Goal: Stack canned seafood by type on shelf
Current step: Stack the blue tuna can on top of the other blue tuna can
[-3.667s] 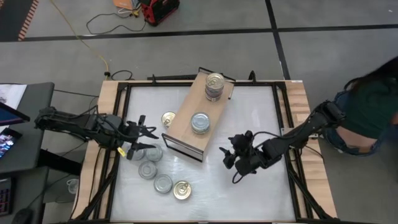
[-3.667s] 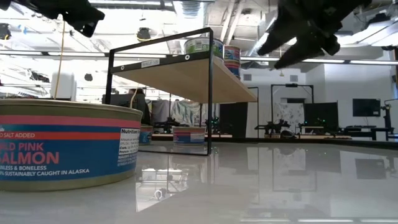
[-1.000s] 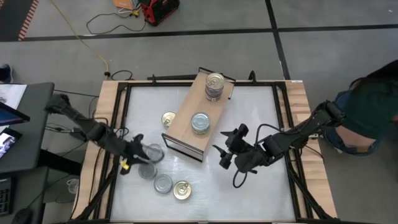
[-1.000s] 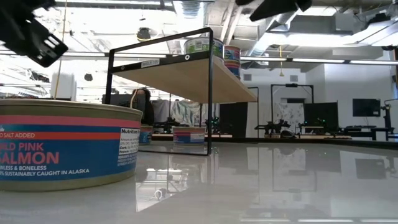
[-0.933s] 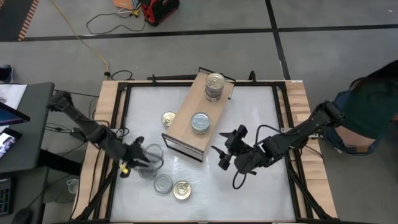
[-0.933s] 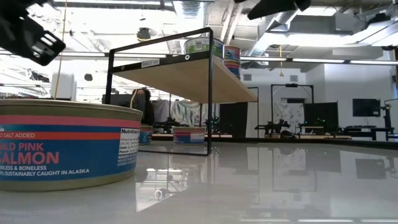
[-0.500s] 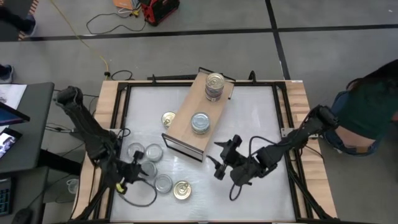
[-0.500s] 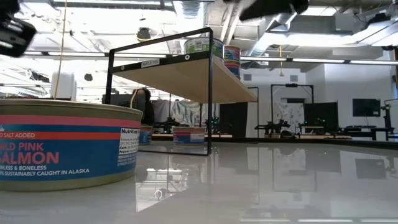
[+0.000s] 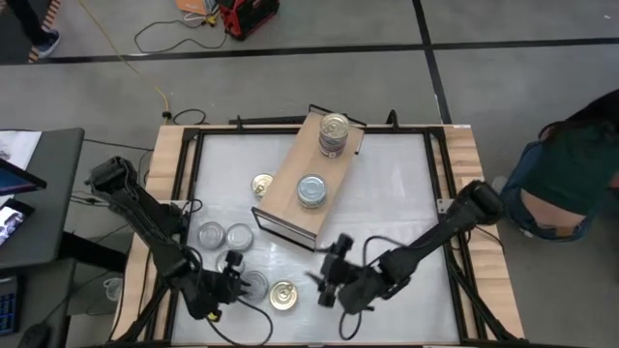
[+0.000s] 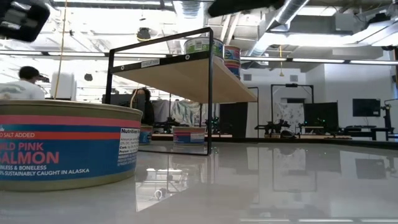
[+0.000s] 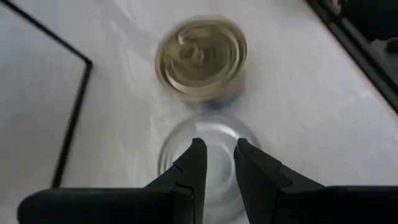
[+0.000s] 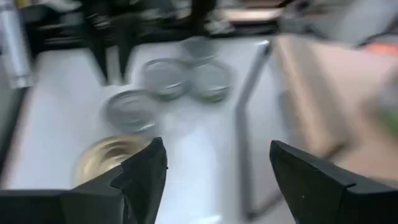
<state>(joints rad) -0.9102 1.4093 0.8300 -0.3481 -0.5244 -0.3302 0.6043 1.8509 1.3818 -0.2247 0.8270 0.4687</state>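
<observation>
The shelf (image 9: pixel 302 184) stands slantwise at the table's middle, with a stack of gold-lidded tins (image 9: pixel 333 132) and a silver-lidded tin (image 9: pixel 311 189) on its top. Loose tins lie on the table's near left: silver ones (image 9: pixel 211 233) (image 9: pixel 238 235) (image 9: pixel 255 283) and a gold one (image 9: pixel 282 295). Another gold tin (image 9: pixel 262 184) lies left of the shelf. My left gripper (image 9: pixel 235 281) (image 11: pixel 216 155) hovers over a silver tin (image 11: pixel 205 146), its fingers all but shut with nothing between them. My right gripper (image 9: pixel 322 271) (image 12: pixel 214 168) hangs open, right of the gold tin (image 12: pixel 106 158).
The shelf's black wire frame (image 11: pixel 71 112) (image 12: pixel 247 99) reaches down to the table near the loose tins. A pink salmon tin (image 10: pixel 62 143) fills the low view's left. A person (image 9: pixel 571 164) stands beyond the table's right rail. Bare tabletop lies to the right of the shelf.
My left gripper has swung from beside the far silver tins toward the table's near edge and a little right, sinking and rolling, over the near silver tin. My right gripper has moved left and toward the near edge, toward the gold tin, staying open. No tin has moved.
</observation>
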